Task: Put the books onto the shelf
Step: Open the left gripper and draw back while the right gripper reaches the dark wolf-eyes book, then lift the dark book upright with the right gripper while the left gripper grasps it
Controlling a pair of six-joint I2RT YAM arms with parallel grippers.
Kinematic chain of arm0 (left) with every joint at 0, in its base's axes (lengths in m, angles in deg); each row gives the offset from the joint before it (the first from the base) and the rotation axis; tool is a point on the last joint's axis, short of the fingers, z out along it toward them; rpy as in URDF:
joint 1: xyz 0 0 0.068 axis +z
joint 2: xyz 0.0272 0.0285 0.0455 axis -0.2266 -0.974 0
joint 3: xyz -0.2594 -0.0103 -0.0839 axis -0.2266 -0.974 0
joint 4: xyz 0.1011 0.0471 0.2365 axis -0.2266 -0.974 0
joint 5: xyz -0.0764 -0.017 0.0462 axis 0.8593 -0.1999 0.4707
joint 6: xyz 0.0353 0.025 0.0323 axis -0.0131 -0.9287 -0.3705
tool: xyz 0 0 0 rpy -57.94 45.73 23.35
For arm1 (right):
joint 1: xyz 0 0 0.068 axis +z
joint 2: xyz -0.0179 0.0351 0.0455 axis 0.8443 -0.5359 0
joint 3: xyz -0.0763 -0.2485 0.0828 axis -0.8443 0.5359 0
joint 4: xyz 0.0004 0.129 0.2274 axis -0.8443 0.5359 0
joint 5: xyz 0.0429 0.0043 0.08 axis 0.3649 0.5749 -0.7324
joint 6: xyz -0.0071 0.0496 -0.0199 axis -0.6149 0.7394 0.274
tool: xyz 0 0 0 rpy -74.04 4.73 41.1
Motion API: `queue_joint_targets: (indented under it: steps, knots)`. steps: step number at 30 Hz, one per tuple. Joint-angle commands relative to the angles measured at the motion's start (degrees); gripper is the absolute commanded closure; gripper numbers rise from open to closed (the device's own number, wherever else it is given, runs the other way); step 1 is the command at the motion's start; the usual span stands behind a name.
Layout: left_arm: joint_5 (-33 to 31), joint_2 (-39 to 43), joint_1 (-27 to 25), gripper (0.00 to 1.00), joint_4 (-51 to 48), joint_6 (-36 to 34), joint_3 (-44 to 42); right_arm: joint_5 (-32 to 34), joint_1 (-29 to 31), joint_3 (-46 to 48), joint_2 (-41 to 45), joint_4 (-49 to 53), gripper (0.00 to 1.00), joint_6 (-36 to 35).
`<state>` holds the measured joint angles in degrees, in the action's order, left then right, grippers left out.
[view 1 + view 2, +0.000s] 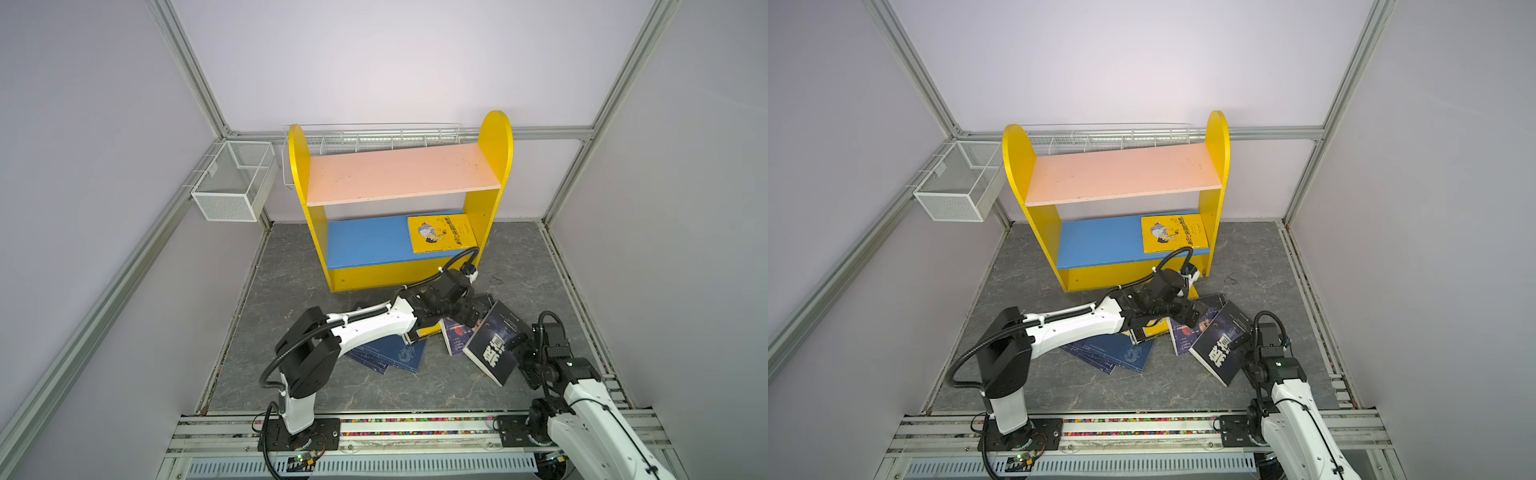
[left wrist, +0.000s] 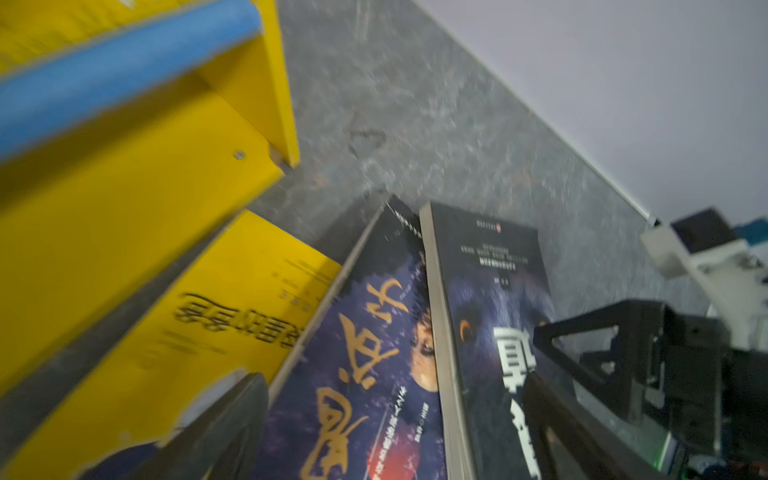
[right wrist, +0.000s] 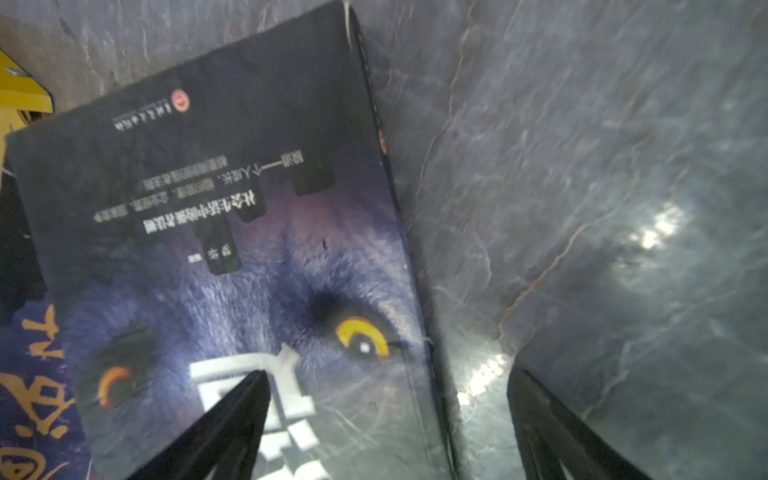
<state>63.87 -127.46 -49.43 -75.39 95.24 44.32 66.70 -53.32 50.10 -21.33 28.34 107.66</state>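
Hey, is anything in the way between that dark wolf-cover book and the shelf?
Yes. The left gripper sits over the purple book, directly between the wolf-cover book and the front of the shelf. On the blue lower board, a yellow book already takes the right end.

A robotics lab test cell is showing: aluminium framing [image 1: 196, 79] is bounding plain lilac wall panels [image 1: 395, 54], with robot arms [image 1: 374, 326] standing bolted onto a metal rail [image 1: 415, 430].

Yellow shelf [image 1: 494, 137] upright; one yellow cartoon book [image 1: 440, 233] flat on its blue board, right end — other books [image 1: 492, 347] heaped on the bench [image 1: 415, 386] before it.
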Motion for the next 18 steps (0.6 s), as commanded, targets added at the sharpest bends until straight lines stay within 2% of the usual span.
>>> queue_joint_targets:
  steps: [1, 4, 12, 18]
  knots:
    - [3.98, -3.57, 0.21, 0.11, -0.85, -2.42, 1.19, -6.37, -1.03, 2.89, -0.7, -4.62, 0.09, 0.14]
    - [4.29, -6.71, 0.26, 0.18, -0.95, -2.02, 2.28, -10.02, -1.63, 4.27, -2.39, -10.37, 0.09, -0.68]
    - [2.88, -10.47, 1.75, 0.21, -4.07, 3.73, 3.3, -21.41, -1.31, 1.27, -12.14, -28.11, 0.14, -5.09]
    - [1.94, -10.48, 4.07, 0.3, -2.89, 6.89, 0.64, -22.9, 0.59, -2.95, -15.14, -32.66, 0.2, -7.61]
